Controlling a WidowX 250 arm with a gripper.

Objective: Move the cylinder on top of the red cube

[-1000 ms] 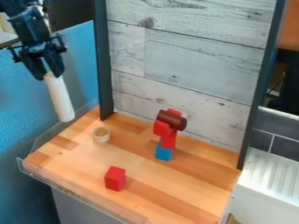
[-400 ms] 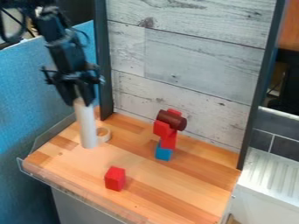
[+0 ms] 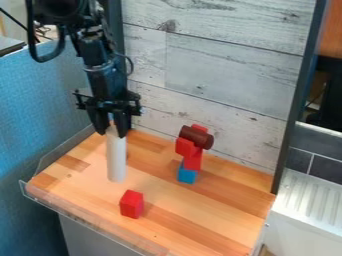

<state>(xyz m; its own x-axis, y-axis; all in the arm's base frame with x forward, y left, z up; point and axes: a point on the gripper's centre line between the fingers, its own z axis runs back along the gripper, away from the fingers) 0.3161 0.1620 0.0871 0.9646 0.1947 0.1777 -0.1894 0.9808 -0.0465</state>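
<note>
One white cylinder [image 3: 116, 159], upright, is hanging below the claw [image 3: 112, 133] pinching its top, seemingly near the lone red cube [image 3: 131, 204].

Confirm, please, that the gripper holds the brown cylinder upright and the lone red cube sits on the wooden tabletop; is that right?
Not quite: the camera view shows the gripper holding the white cylinder upright; the red cube is indeed on the tabletop.

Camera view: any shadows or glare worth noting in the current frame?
Camera view: a soft, faint shadow on the wooden tabletop, at the picture-right side of the red cube; a mild pale sheen across the tabletop's middle; no harsh glare on the white cylinder; the pincer very dark, with little surface detail.
</note>
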